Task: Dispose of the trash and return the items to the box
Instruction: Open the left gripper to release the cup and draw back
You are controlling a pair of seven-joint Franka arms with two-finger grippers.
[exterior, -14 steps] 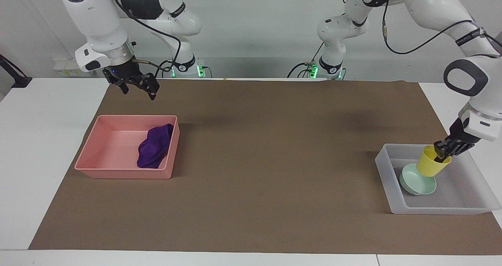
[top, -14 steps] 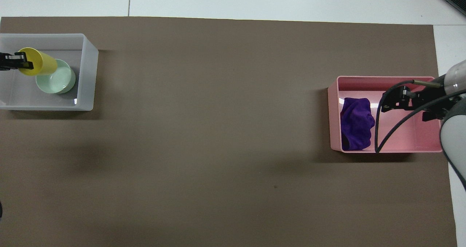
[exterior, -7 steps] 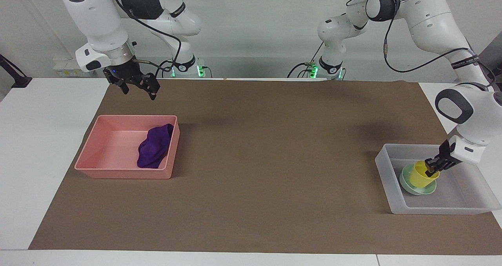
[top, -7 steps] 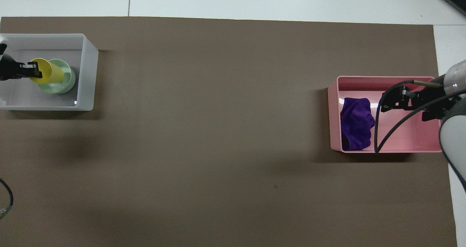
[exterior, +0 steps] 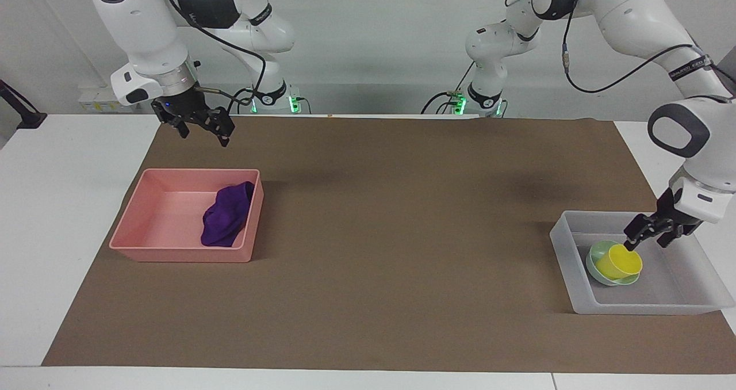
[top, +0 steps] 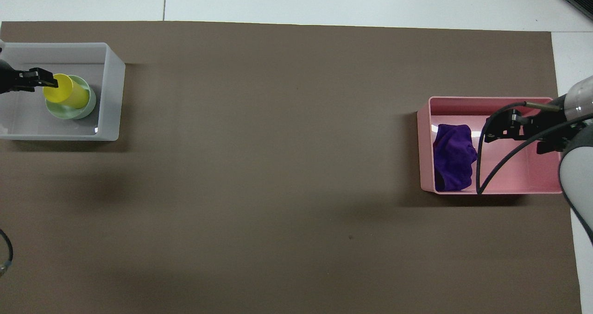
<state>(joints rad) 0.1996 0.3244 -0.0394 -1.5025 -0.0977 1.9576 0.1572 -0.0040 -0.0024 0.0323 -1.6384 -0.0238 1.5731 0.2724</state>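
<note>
The yellow cup [exterior: 618, 262] leans tilted inside the mint-green bowl [exterior: 594, 254], and both sit in the translucent box [exterior: 632, 308] at the left arm's end of the table. My left gripper [exterior: 647, 240] is open and empty just above the cup's rim, over the box. In the overhead view the cup [top: 67, 91] covers most of the bowl [top: 69, 115] in the box [top: 113, 96], with the left gripper [top: 46, 78] beside it. The purple cloth wad [exterior: 225, 217] lies in the pink tray [exterior: 178, 255]. My right gripper [exterior: 204, 134] waits open and empty, raised above the pink tray.
A brown mat [exterior: 391, 234] covers most of the white table. In the overhead view the purple wad [top: 454, 163] lies at the pink tray's [top: 495, 191] end toward the table's middle, with the right gripper [top: 514, 142] and its cable over the tray.
My left gripper lowered the yellow cup into the mint bowl, opened and let it go, then rose a little. The right arm has not moved.
</note>
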